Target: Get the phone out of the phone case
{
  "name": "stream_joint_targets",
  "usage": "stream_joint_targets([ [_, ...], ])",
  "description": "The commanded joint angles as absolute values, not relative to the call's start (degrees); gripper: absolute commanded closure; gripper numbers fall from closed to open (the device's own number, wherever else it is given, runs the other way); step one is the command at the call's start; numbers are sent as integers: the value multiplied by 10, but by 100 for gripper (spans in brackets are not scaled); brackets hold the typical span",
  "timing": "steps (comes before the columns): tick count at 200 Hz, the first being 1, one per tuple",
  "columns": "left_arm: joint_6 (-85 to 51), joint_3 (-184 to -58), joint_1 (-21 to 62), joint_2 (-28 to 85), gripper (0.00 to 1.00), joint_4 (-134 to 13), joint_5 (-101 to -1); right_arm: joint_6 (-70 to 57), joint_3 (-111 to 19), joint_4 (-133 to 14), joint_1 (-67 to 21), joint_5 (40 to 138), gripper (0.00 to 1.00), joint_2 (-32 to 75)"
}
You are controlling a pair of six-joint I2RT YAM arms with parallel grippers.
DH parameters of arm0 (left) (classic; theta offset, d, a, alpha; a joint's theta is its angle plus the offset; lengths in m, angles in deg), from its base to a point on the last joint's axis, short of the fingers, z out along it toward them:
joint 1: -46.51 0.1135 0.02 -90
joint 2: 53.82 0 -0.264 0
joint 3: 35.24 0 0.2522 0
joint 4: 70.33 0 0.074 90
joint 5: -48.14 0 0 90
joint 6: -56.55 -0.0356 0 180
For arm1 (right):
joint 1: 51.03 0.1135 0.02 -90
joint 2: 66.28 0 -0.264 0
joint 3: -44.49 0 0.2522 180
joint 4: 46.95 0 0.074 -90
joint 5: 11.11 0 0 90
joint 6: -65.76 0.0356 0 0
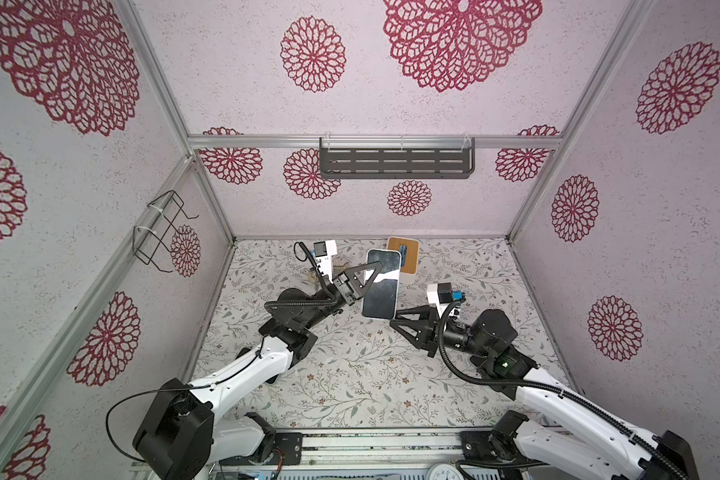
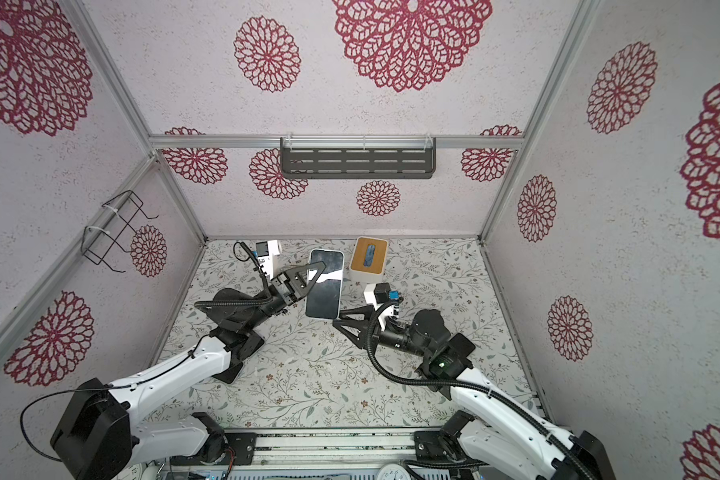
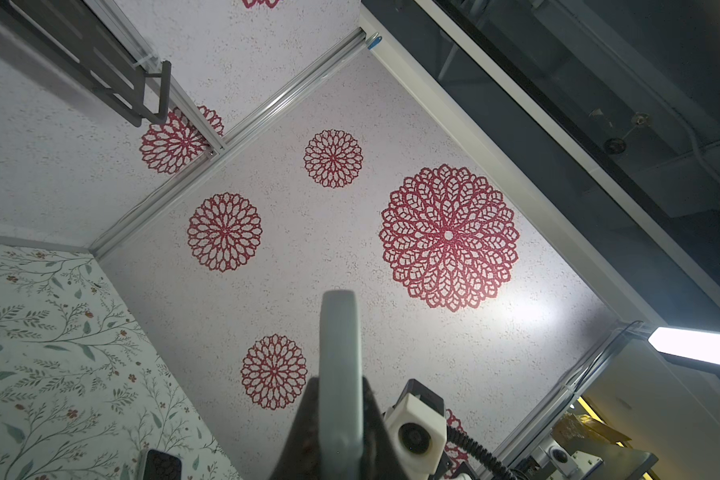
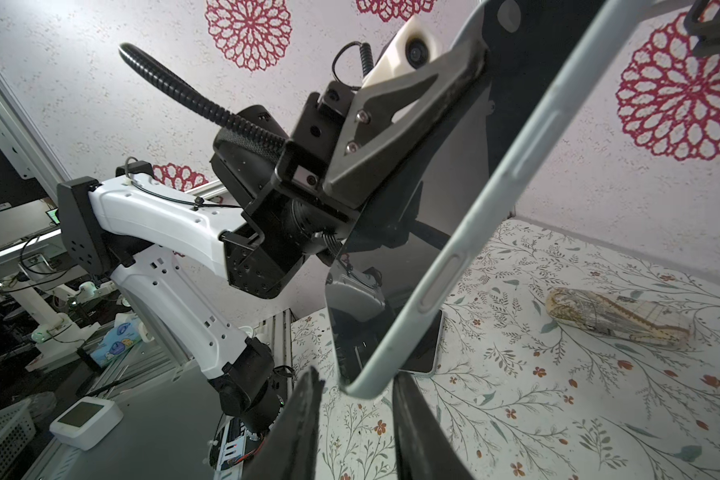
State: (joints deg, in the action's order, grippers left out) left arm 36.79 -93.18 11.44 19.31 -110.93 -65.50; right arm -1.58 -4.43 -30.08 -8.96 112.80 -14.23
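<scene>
My left end effector [image 1: 368, 276] is clamped on one long side of the phone case [image 4: 474, 232] and holds it in the air above the tabletop [image 1: 350, 374], tilted, with the screen facing mostly upward. The phone [image 1: 381, 291] sits fully inside the case. My right end effector [image 4: 356, 382] straddles the lower corner with its jaws apart, not yet pinching.

To do this well, I think I should catch only the soft lip of the case at that corner and peel it back off the glass, using the left grip as a firm anchor. Squeezing phone and case together would free nothing.

The case looks matte, pale grey-blue and rubbery, with rounded corners and moulded buttons. The phone is a rigid, glossy dark slab that may slip.
</scene>
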Motion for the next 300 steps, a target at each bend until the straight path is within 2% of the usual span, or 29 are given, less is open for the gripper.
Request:
stream_joint_targets([
  [1, 363, -939, 117, 197, 100, -1144, -657, -2, -63, -256, -86, 1153, 71, -141],
  [67, 369, -941, 117, 210, 100, -1157, -657, 11, -50, -216, -86, 1171, 88, -140],
  [127, 377, -941, 114, 224, 100, -1175, -668, 8, -60, -202, -87, 1187, 94, -124],
  [173, 399, -958, 105, 231, 100, -1140, -673, -89, -81, -286, -86, 1162, 100, -123],
  [228, 445, -975, 64, 258, 100, -1105, -671, -242, -118, -336, -91, 1073, 100, -95],
  [264, 472, -978, 59, 272, 100, -1131, -666, -275, -132, -311, -96, 1036, 100, -56],
  [300, 476, -991, 64, 260, 100, -1129, -670, -271, -92, -263, -99, 1010, 100, -57],
])
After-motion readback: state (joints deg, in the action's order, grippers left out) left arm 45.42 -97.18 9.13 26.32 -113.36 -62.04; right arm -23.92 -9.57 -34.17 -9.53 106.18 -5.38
